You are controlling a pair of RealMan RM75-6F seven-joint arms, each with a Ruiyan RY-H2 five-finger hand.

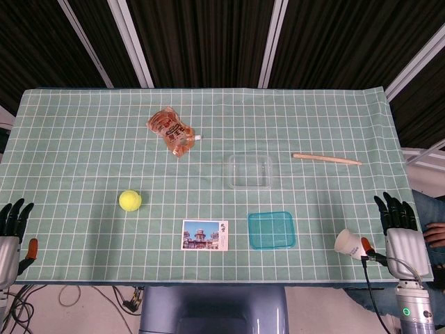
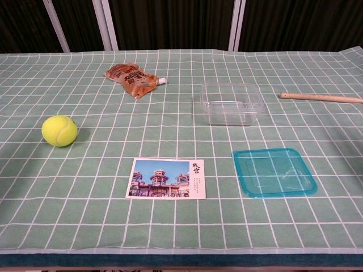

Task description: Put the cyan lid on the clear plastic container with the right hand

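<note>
- The cyan lid (image 1: 271, 230) lies flat on the desk (image 1: 83, 139), directly on the near side of the clear plastic container (image 1: 250, 171) and a short gap apart from it; nothing touches either one.
- The container stands upright and open-topped, so it looks ready to take the lid.
- The right hand (image 1: 398, 214) rests at the desk's near right edge, well to the right of the lid, fingers straight and slightly apart, holding nothing. The chest view does not show it.
- The left hand (image 1: 14, 217) sits at the near left edge, far to the left of the lid, fingers likewise extended and empty.
- The step in hand appears to be the reach: the right hand should travel leftwards to the lid's right rim.
- A flat lid offers little to grip, so pinching one raised edge, or tilting it up from the cloth first, would likely work best.
- A white paper cup (image 1: 348, 243) lies on its side between the right hand and the lid; the reach should pass clear of it.
- Seating will need the lid's corners squared with the container's, then lowered level.
- The postcard (image 1: 205, 234), just left of the lid, should stay undisturbed.
</note>
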